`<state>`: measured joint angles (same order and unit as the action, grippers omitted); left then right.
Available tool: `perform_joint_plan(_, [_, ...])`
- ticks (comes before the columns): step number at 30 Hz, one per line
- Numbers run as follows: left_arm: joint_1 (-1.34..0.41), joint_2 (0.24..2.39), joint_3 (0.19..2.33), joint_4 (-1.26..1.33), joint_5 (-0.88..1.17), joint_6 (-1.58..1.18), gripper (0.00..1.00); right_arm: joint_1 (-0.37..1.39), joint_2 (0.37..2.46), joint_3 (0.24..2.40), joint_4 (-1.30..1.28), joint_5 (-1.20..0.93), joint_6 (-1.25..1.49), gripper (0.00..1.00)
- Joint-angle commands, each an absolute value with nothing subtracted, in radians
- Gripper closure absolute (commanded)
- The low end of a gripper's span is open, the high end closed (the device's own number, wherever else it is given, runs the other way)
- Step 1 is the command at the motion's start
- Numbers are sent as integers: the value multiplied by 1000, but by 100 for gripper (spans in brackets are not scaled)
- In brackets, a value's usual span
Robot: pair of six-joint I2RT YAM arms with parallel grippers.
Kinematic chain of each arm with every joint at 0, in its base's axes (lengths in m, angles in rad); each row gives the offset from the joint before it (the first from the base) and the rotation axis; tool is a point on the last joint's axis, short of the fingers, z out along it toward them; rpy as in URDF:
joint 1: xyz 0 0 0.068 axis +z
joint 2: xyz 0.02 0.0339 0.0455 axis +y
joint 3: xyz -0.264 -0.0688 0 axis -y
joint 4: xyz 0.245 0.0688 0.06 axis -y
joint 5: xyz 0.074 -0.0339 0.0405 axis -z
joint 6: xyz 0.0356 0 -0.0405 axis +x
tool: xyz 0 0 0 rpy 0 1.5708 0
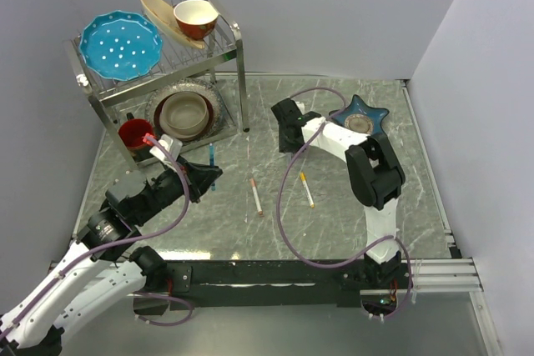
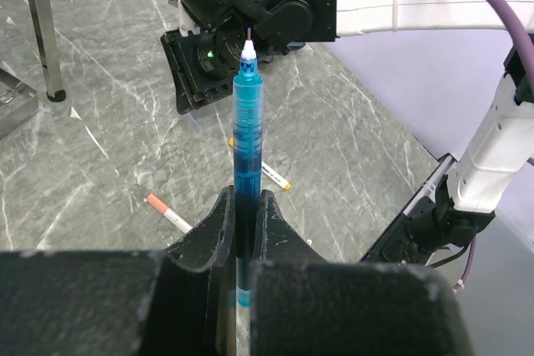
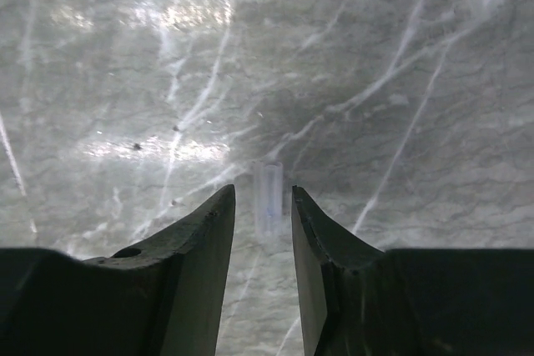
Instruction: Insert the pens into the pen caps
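At the bottom of the left wrist view, the left end effector is clamped on the blue pen. The barrel runs up the middle of the frame, and its fine tip points towards the right arm at upper centre.

In the right wrist view, the right end effector has its jaws apart over the desk. A small, pale, see-through cap sits in the gap between the fingertips. Neither finger appears to touch it, and I cannot tell whether it stands or lies.

The step in hand looks like picking up this cap so it can meet the blue pen. The next move probably calls for closing squarely on the short tube without flicking it away. Then the cap must be lifted and its mouth lined up with the pen tip, so both arms need to be steady.

In the top view, the pink-ended pen and the orange-ended pen lie loose near the middle of the frame, well apart from both end effectors. A purple cable loops down between them and could snag a low sweep. The dish rack fills the upper left, and a star-shaped blue dish sits at upper right beside the right arm.
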<state>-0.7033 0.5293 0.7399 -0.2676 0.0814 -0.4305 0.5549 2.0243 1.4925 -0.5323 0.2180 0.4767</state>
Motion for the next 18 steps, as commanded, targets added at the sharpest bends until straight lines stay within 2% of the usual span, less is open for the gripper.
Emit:
perform_joint_plan(1, [-699, 520, 738, -232, 95, -422, 99, 560, 2037, 1532, -561, 261, 457, 59])
perform_joint_plan(12, [-699, 528, 733, -226, 100, -430, 99, 574, 2111, 1548, -569, 242, 431, 63])
perform_joint_plan(18, [-701, 555, 729, -209, 117, -446, 99, 584, 2123, 1552, -604, 296, 431, 77])
